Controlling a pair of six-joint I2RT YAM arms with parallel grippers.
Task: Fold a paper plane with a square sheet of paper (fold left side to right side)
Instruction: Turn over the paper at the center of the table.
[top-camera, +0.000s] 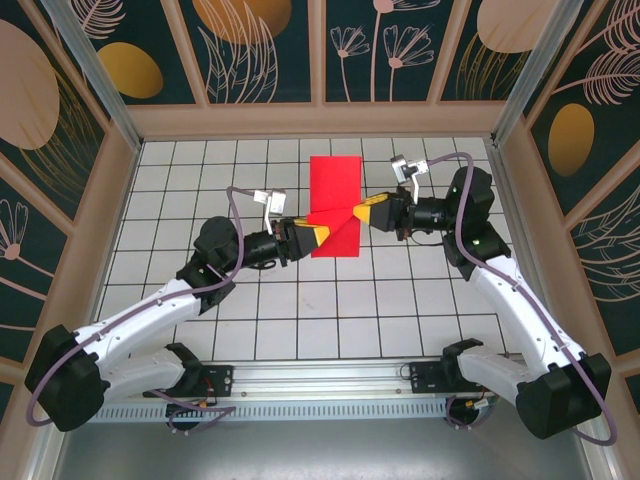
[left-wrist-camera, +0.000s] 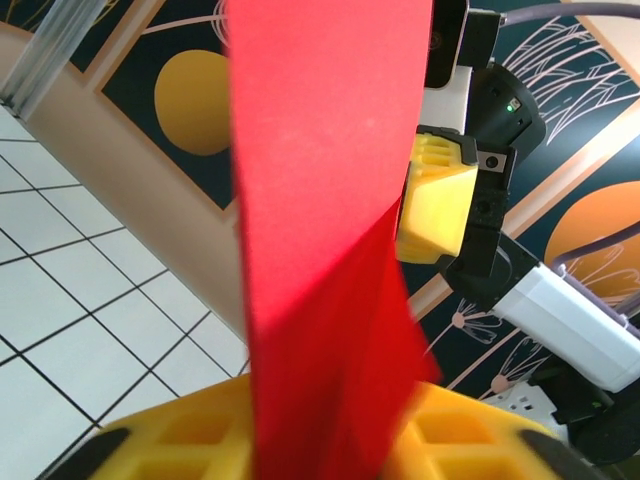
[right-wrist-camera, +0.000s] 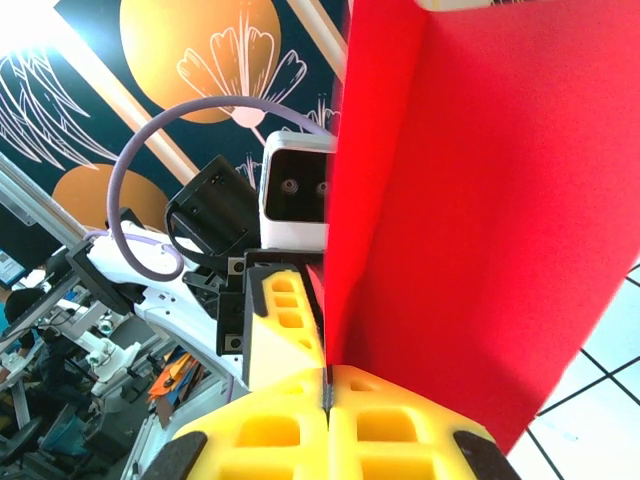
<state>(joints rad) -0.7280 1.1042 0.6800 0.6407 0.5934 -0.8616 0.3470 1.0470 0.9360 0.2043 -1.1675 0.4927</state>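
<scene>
**Two grippers meet on one red sheet**

One red paper sheet (top-camera: 335, 185) is held up over mid-table in the overhead view. Its far part is a flat, upright rectangle above the tiles. Its near part carries a diagonal crease and a darker shaded flap where the arms meet it. We see thin, matte, plain paper with crisp straight edges.

The right gripper (top-camera: 366, 213) comes in from the right. In its wrist view its yellow fingers (right-wrist-camera: 290, 430), moulded with rectangular pockets, press together to a hairline seam. The paper rises out of that seam, so this gripper is clamped on the sheet.

The left gripper (top-camera: 320, 232) reaches the sheet's left edge. In its wrist view the paper runs up from between its yellow fingers (left-wrist-camera: 190, 445) and covers the gap, so we cannot tell whether they pinch it.

Both wrist views cut off the sheet's ends. Beneath lies the white gridded table (top-camera: 200, 170), ringed by dark floral wall panels (top-camera: 265, 45).
</scene>
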